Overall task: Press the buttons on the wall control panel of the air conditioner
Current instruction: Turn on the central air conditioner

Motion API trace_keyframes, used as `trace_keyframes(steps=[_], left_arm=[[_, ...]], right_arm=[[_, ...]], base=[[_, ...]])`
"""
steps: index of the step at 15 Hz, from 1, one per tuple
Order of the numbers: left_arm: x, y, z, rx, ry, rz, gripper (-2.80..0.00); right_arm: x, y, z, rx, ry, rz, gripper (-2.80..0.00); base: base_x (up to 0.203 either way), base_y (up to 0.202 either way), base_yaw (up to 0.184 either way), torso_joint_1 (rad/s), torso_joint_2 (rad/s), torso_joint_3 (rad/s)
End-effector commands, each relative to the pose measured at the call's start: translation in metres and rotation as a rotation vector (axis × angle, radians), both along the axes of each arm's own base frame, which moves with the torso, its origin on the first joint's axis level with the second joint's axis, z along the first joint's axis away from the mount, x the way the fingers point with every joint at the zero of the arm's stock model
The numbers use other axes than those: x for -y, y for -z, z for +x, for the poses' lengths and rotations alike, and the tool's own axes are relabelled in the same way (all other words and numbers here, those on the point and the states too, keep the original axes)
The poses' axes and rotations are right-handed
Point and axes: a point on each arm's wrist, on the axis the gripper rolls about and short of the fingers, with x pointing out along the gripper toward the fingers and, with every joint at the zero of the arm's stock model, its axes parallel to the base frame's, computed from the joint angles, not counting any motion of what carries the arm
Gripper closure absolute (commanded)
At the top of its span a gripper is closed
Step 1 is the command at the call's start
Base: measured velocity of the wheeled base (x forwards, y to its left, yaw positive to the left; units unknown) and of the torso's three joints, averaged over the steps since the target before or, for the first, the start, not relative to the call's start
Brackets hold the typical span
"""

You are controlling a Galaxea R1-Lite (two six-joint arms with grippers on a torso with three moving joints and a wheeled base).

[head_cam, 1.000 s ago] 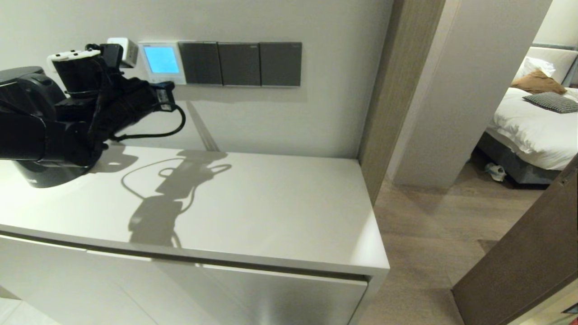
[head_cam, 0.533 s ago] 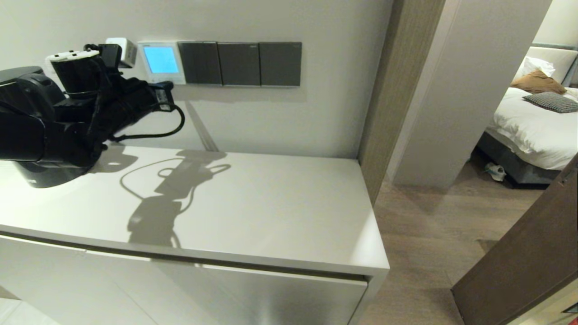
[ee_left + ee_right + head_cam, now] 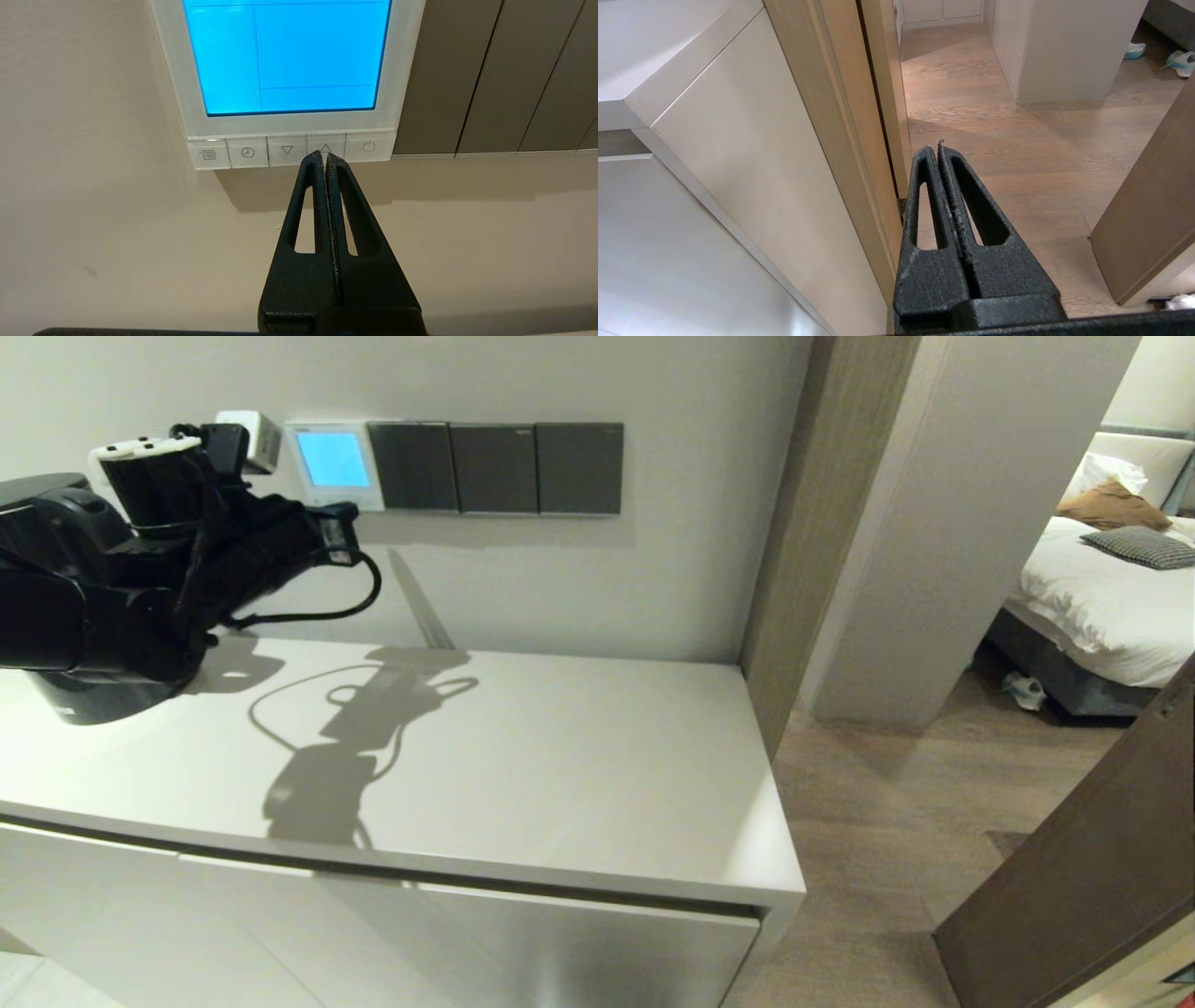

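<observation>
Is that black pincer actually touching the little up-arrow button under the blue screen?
Cannot tell. In the left wrist view the shut left gripper overlaps the up-arrow button, but no view shows contact or a gap.

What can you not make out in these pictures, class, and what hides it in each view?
- Left wrist view: the control panel screen's top is cut off by the edge, and no digits are readable in the blue glow.
- Left wrist view: the shut left gripper covers part of the up-arrow button; contact cannot be told.
- Head view: the buttons are too small.
</observation>
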Motion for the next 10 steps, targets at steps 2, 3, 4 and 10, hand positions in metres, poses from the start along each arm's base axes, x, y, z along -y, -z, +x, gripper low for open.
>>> trace_keyframes(steps=[2,3,4,10], left_arm=[[0.0004,0.0007,0.0037,0.003,0.002,0.0,0.0],[0.0006,0.0026,0.0058,-0.003,0.002,0.0,0.0],[0.0007,0.0042,0.0075,-0.005,0.001,0.0,0.0],[0.0006,0.0065,0.0115,-0.009,0.0,0.001,0.0]], right_arm=[[0.0,0.0004,0.0002,-0.003,0.0,0.0,0.0],[0.0,0.0004,0.0002,-0.003,0.0,0.0,0.0],[0.0,0.0004,0.0002,-0.003,0.0,0.0,0.0],[0.0,0.0004,0.0002,-0.003,0.0,0.0,0.0]], base=[[0.0,0.0,0.0,0.0,0.0,0.0],[0.0,0.0,0.0,0.0,0.0,0.0],[0.0,0.0,0.0,0.0,0.0,0.0],[0.0,0.0,0.0,0.0,0.0,0.0]])
